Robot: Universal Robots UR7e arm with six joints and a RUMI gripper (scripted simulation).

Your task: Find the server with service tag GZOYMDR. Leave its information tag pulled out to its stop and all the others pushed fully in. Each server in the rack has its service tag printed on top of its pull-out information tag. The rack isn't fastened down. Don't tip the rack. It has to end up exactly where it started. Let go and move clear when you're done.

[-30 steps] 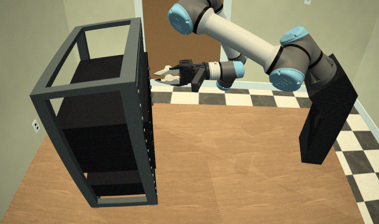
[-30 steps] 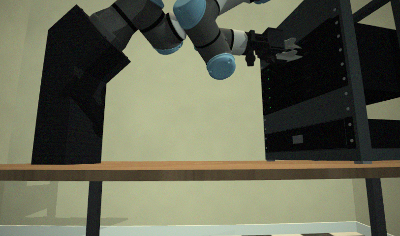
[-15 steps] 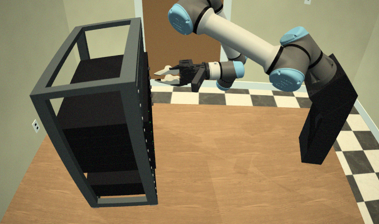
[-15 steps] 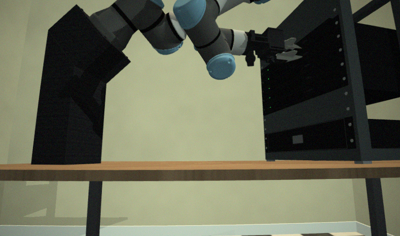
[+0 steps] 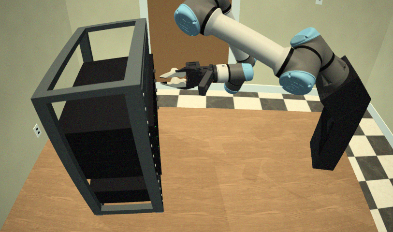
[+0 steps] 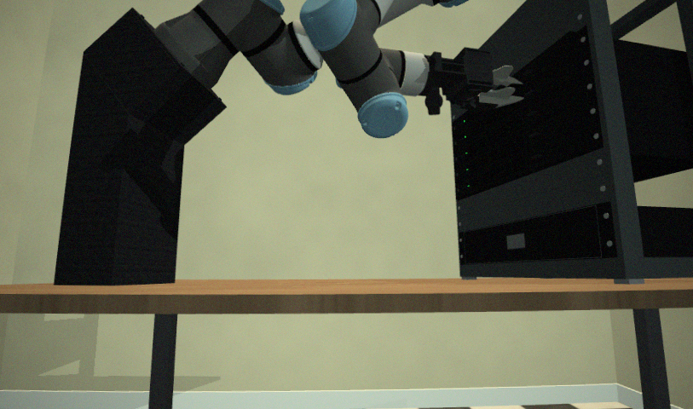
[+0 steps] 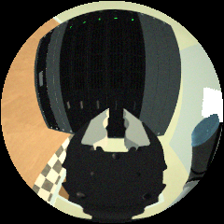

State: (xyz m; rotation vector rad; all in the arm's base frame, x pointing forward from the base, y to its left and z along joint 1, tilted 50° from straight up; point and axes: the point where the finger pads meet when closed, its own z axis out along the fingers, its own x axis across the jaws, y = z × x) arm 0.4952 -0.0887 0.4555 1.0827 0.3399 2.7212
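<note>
The dark grey rack (image 5: pixel 92 93) (image 6: pixel 622 202) (image 7: pixel 161 70) stands upright. Its stacked black servers (image 6: pixel 537 131) (image 7: pixel 103 61) show green lights along one side. Several small tabs, seemingly the information tags, form a row on the front; one tab (image 5: pixel 157 98) (image 7: pixel 98 105) stands near the row's middle. No service tag can be read, and how far each tab is out cannot be told. My gripper (image 5: pixel 161 79) (image 6: pixel 522 91) (image 7: pixel 116 109) is open by a narrow gap and empty. Its fingertips point at the upper servers' front, close to the tab row, with a small gap in the top view.
A black unit with a pale label (image 6: pixel 516 241) sits low in the rack. The rack stands on the wooden table (image 5: pixel 221 186) (image 6: pixel 314 301). The arm's black pedestal (image 5: pixel 339 114) (image 6: pixel 116 202) is at the opposite end. A brown door (image 5: pixel 169 43) is behind the gripper.
</note>
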